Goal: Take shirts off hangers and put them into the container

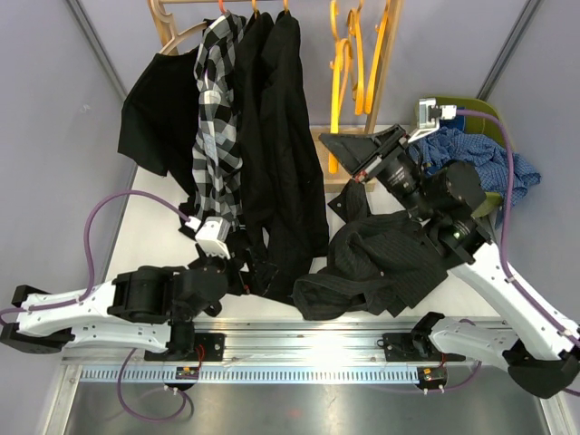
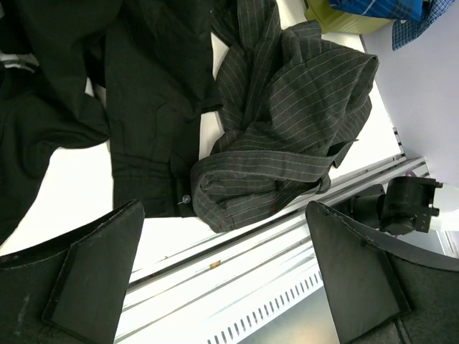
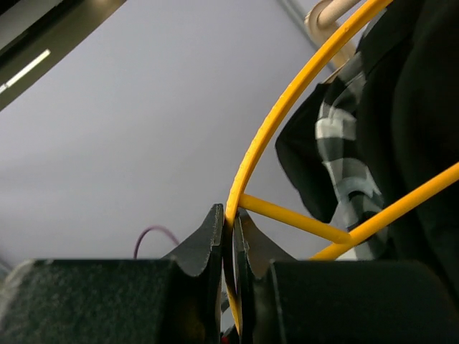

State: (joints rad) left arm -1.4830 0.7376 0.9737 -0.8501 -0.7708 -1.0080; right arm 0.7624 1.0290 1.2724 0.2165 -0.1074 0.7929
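A charcoal pinstripe shirt (image 1: 381, 258) (image 2: 287, 129) lies crumpled on the table. A black-and-white plaid shirt (image 1: 217, 100) and plain black shirts (image 1: 281, 136) hang on the rack. Blue shirts (image 1: 480, 163) fill the olive-green container (image 1: 473, 107) at the far right. My right gripper (image 1: 331, 145) (image 3: 231, 218) is shut on the thin rod of an orange-yellow hanger (image 3: 287, 100) (image 1: 335, 109) beside the rack. My left gripper (image 1: 240, 267) (image 2: 229, 287) stands wide open and holds nothing, low by the hems of the black shirts (image 2: 143, 107), with the pinstripe shirt just beyond its fingers.
The pale wooden rack (image 1: 163, 27) stands at the back, with several bare hangers (image 1: 367, 63) at its right end. A metal rail (image 1: 308, 340) runs along the near table edge between the arm bases. A corner of the container (image 2: 337, 18) shows in the left wrist view.
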